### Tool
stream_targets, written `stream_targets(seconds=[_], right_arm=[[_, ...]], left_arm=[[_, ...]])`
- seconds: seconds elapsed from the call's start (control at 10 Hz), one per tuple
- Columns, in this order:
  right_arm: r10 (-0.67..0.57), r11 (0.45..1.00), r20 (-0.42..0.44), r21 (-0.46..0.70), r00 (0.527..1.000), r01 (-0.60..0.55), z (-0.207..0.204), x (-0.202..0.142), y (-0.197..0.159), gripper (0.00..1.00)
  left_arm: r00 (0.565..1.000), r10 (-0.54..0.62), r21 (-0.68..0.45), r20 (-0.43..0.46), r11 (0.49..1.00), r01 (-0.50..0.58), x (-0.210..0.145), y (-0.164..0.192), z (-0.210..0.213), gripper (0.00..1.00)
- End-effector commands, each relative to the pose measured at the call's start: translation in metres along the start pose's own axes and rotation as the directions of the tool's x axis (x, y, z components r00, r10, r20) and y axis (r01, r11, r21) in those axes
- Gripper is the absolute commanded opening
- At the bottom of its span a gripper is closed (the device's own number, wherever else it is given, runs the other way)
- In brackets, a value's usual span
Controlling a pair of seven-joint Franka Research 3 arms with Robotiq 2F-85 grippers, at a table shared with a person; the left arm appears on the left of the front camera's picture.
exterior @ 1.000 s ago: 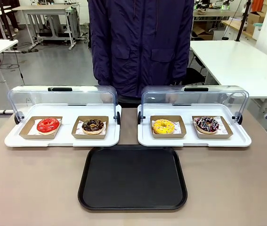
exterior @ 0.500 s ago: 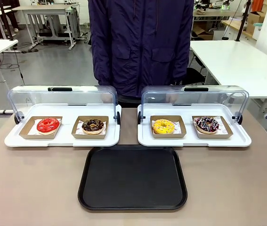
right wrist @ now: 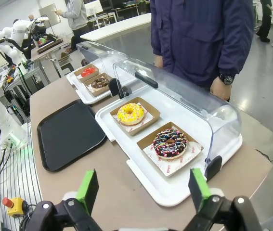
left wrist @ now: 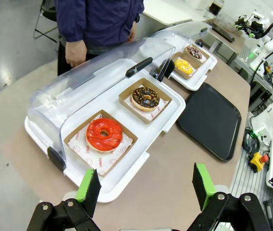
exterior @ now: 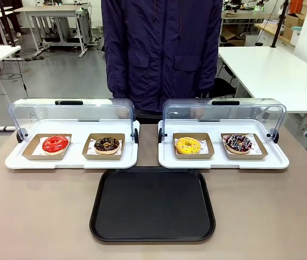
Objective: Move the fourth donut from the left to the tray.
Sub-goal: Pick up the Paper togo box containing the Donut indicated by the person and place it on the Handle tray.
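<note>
Red print on the paper liner (right wrist: 167,166) under the fourth donut (right wrist: 170,143) is too small to read. That donut sits in its brown holder on a white display tray (right wrist: 126,144), straight ahead of the right gripper (right wrist: 143,190), whose fingers stand wide apart on nothing. The black tray (right wrist: 69,134) lies bare on the desk (right wrist: 105,161), off past that gripper's picture-left finger. The left gripper (left wrist: 145,185), likewise spread and empty, faces a red donut (left wrist: 104,134). The right wrist view catches a watch (right wrist: 225,78) on the person's wrist.
</note>
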State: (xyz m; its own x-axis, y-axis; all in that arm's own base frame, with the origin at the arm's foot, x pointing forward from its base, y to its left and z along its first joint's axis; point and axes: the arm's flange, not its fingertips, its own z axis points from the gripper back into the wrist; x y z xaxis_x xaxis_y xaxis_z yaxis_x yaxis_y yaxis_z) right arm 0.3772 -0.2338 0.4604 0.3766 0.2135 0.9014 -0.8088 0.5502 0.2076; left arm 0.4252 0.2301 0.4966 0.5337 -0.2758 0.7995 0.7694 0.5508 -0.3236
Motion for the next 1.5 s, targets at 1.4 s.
stream_targets(seconds=[1.4], right_arm=[[0.025, 1.000, 0.034, 0.002, 0.999, -0.025, -0.0010, 0.0009, -0.0027, 1.00]], left_arm=[[1.000, -0.002, -0.009, 0.004, 1.000, 0.002, -0.0002, -0.0006, 0.0001, 1.00]])
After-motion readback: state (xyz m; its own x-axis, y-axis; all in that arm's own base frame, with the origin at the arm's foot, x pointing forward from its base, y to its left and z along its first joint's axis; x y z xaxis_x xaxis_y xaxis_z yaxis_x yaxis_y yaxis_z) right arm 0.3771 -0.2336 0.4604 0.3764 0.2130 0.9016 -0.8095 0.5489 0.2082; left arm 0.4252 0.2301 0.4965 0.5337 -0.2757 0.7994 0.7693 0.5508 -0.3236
